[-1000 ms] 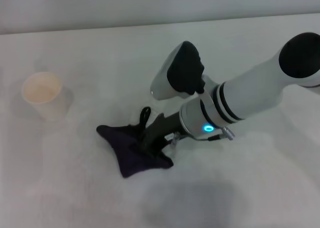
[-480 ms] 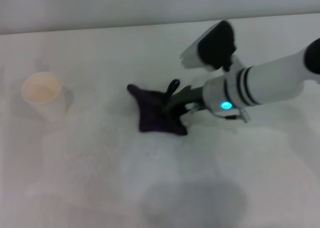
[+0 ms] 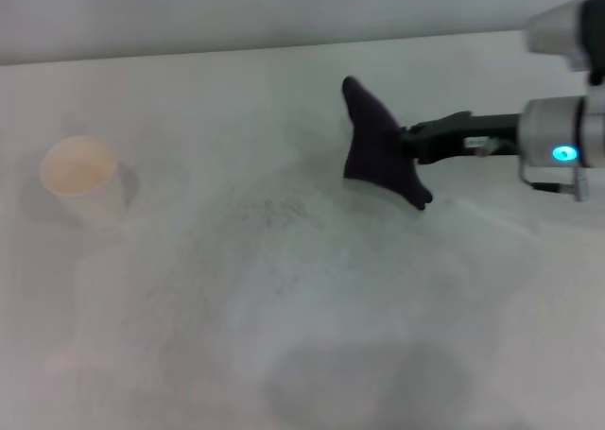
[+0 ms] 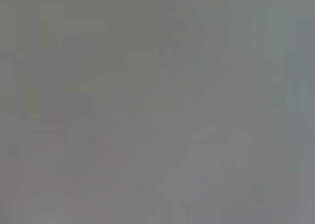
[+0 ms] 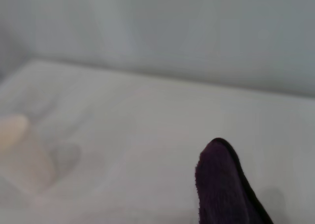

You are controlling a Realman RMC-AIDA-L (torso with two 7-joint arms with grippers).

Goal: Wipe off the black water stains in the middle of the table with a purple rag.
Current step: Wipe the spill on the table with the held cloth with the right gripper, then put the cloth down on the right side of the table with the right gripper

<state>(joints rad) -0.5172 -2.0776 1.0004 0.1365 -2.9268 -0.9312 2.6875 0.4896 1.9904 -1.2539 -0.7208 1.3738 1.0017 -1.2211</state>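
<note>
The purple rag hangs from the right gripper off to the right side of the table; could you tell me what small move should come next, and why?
Probably lower the purple rag back onto the table and let go. The right gripper holds it bunched, and no black blot shows, only a faint grey speckled smudge. The paper cup stands far off.
</note>
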